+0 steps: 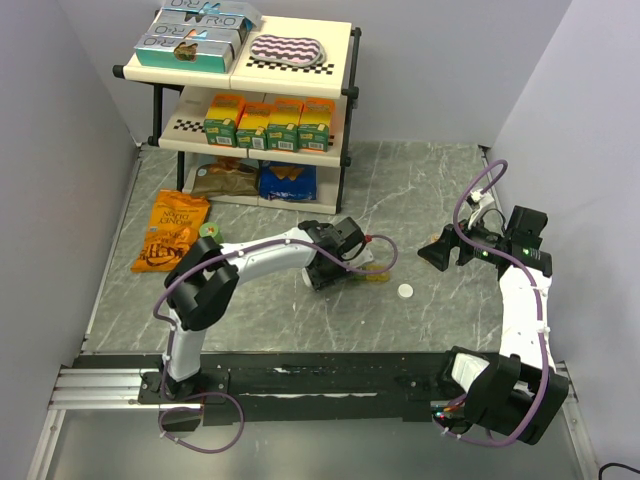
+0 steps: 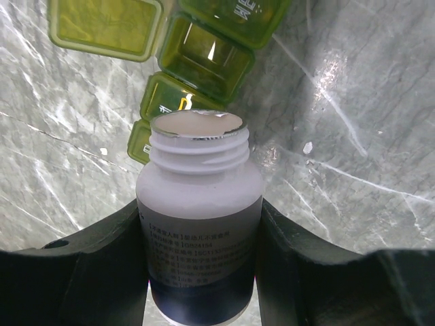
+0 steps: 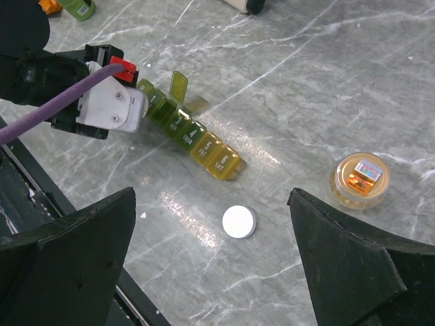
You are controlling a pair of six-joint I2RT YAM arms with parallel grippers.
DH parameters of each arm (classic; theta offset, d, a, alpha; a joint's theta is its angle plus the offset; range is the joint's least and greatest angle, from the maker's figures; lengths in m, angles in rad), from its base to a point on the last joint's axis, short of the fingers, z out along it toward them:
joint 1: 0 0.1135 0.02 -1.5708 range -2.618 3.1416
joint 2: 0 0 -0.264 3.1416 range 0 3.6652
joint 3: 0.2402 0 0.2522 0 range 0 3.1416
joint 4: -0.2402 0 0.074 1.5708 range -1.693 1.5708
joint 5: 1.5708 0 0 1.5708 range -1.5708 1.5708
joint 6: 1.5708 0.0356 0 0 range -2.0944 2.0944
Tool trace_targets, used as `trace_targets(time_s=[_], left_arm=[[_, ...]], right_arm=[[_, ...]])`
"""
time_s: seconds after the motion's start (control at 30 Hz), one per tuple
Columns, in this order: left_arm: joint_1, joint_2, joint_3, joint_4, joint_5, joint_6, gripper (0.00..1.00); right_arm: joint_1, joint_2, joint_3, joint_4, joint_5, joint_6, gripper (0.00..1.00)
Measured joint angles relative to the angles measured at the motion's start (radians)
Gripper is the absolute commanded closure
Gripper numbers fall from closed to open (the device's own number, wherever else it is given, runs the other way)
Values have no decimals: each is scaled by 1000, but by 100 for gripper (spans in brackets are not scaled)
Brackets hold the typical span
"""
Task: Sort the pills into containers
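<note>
My left gripper (image 2: 200,227) is half closed around an uncapped white pill bottle (image 2: 198,170), its mouth tipped at the pill organizer (image 3: 194,139) lying mid-table. My right gripper (image 3: 212,198) hangs fully open and empty.

The risk I see is a tilt too sharp: pills would rush out, overshoot the one open compartment (image 2: 204,61) and scatter over the marble. The bottle could also shove the strip.

I count one bottle, one loose white cap (image 3: 238,221), one organizer of roughly seven compartments with one lid raised, and one small round jar (image 3: 358,178). No pills show.
</note>
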Motion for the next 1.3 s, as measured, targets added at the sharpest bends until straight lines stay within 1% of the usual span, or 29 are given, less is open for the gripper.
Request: trace_targets(time_s=[0.13, 0.27, 0.33, 0.37, 0.4, 0.43, 0.5, 0.57, 0.67, 0.77, 0.83, 0.97, 1.03, 1.07, 1.17, 1.23, 1.3], left_arm=[[8, -25, -20, 35, 15, 2, 99], [9, -36, -23, 25, 0, 2, 99], [13, -82, -79, 95, 19, 3, 99], [16, -97, -95, 101, 26, 5, 99], [17, -105, -88, 65, 31, 6, 99], [16, -100, -66, 38, 30, 6, 99], [12, -89, -58, 73, 26, 5, 99], [16, -97, -87, 112, 35, 6, 99], [12, -63, -55, 52, 19, 6, 99], [14, -71, -92, 115, 23, 5, 99], [6, -63, -68, 57, 16, 2, 99], [10, -69, -61, 74, 27, -2, 99], [4, -58, -34, 43, 5, -1, 99], [3, -58, -38, 55, -5, -2, 99], [17, -72, -62, 65, 28, -18, 99], [19, -40, -20, 14, 11, -21, 99], [20, -20, -14, 43, -4, -25, 99]], right_arm=[[0, 0, 0, 0, 0, 0, 0], [0, 0, 0, 0, 0, 0, 0], [0, 0, 0, 0, 0, 0, 0], [-1, 0, 0, 0, -1, 0, 0], [-2, 0, 0, 0, -1, 0, 0], [-2, 0, 0, 0, -1, 0, 0], [-3, 1, 0, 0, 0, 0, 0], [-4, 1, 0, 0, 0, 0, 0], [-5, 1, 0, 0, 0, 0, 0], [-5, 3, 0, 0, 0, 0, 0], [-6, 3, 0, 0, 0, 0, 0], [-6, 3, 0, 0, 0, 0, 0], [-6, 3, 0, 0, 0, 0, 0], [-6, 3, 0, 0, 0, 0, 0], [-6, 3, 0, 0, 0, 0, 0], [-6, 3, 0, 0, 0, 0, 0], [-6, 3, 0, 0, 0, 0, 0]])
